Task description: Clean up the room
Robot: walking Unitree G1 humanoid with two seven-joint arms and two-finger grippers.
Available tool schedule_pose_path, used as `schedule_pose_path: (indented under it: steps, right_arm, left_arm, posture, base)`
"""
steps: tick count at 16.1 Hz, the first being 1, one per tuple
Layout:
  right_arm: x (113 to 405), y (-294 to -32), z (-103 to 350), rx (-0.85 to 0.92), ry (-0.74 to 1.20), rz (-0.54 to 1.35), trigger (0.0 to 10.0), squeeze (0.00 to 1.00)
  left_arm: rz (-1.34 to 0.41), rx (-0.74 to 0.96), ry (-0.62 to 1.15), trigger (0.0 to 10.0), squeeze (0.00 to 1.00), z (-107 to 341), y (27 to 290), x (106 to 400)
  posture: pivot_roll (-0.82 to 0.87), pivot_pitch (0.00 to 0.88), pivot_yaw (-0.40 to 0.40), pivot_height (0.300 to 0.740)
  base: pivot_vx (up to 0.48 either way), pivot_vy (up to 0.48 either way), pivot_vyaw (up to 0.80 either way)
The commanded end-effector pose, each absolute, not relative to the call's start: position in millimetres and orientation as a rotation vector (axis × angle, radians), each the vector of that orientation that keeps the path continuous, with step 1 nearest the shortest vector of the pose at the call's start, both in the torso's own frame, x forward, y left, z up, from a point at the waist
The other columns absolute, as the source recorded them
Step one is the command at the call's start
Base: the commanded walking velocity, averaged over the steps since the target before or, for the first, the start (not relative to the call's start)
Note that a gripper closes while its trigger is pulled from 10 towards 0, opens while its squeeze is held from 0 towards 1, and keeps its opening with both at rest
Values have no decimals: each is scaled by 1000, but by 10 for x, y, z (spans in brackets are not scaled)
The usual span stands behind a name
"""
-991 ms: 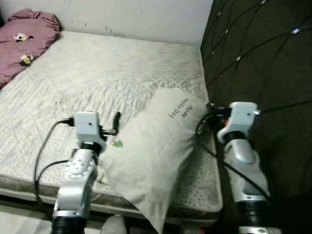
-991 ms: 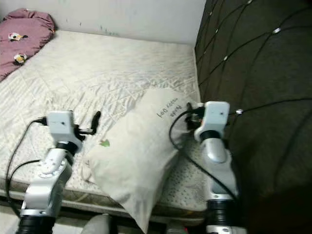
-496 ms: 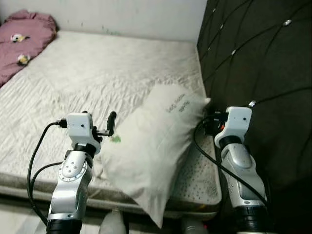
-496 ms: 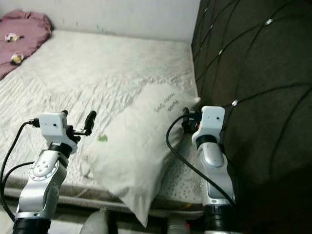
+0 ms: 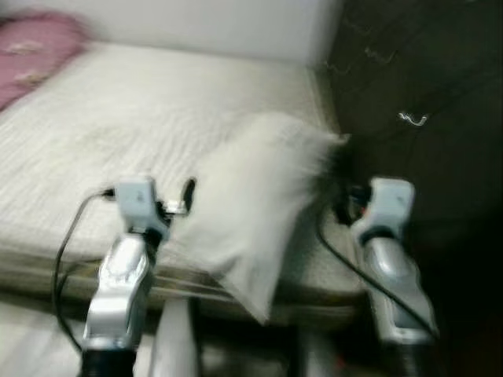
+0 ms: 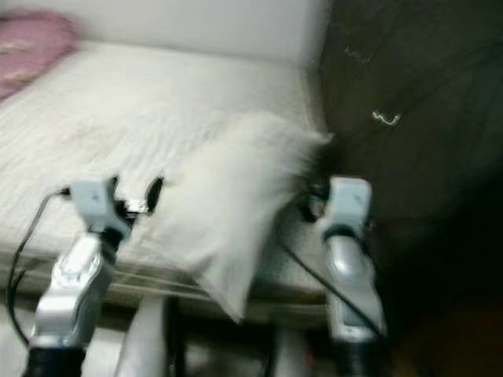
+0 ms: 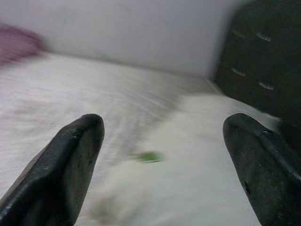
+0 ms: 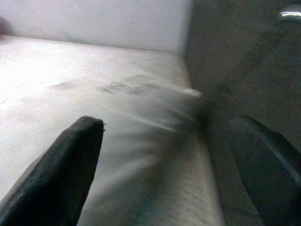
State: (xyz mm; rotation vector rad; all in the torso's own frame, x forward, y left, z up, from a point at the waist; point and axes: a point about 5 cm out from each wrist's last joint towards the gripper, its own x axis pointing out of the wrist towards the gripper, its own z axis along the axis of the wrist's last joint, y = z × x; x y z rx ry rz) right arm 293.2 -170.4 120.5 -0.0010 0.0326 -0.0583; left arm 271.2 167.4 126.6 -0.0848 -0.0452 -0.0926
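Left eye view, blurred throughout: a white pillow [image 5: 251, 208] lies slanted on the near right part of the bed [image 5: 118, 126], its far end up against the dark padded headboard [image 5: 424, 94] and its near end hanging over the bed's front edge. The left claw [image 5: 185, 196] is just beside the pillow's left flank, one black finger standing up at the cloth. The right arm [image 5: 385, 228] stands on the pillow's other side, between it and the headboard; its claw is lost in the dark gap there. A pink bundle [image 5: 39, 51] lies well beyond the left claw, at the far left corner of the bed.

Right eye view: the same scene, with the pillow [image 6: 236, 204] between the two silver arms and the white wall [image 6: 181, 23] behind the bed.

Left wrist view: the left claw [image 7: 167, 155] has its two black fingers [image 7: 70, 160] spread wide. The pillow [image 7: 197, 160] lies straight ahead between them, a small green mark [image 7: 149, 156] on its cloth, not pinched by either finger.

Right wrist view: the right claw [image 8: 178, 160] is also spread wide, one finger [image 8: 66, 165] over the pillow, the other by the headboard [image 8: 235, 61]. The pillow's end [image 8: 150, 132] lies ahead between the fingers, apparently ungripped, with faint dark lettering [image 8: 127, 87] beyond.
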Motion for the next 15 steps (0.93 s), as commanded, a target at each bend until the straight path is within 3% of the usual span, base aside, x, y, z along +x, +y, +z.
schedule_pose_path:
  steps: [1, 11, 15]
  right_arm:
    - [2894, -1689, 1144, 9, 54, -56, 10000, 0]
    - [2897, -1671, 1117, -8, 77, -42, 10000, 0]
    - [2923, -1653, 1124, -9, 75, -43, 10000, 0]
  left_arm:
    - [-84, -92, 13, 10000, 0, 1156, 1686, 2703]
    - [-108, -87, 30, 10000, 0, 1115, 1662, 2644]
    - [-100, -95, 19, 10000, 0, 1155, 1663, 2687]
  posture:
    - [20, 0, -34, 614]
    - [16, 0, -48, 614]
    - [17, 0, -34, 614]
  base:
    - [0, 0, 0]
    - [0, 0, -80]
    - [188, 0, 0]
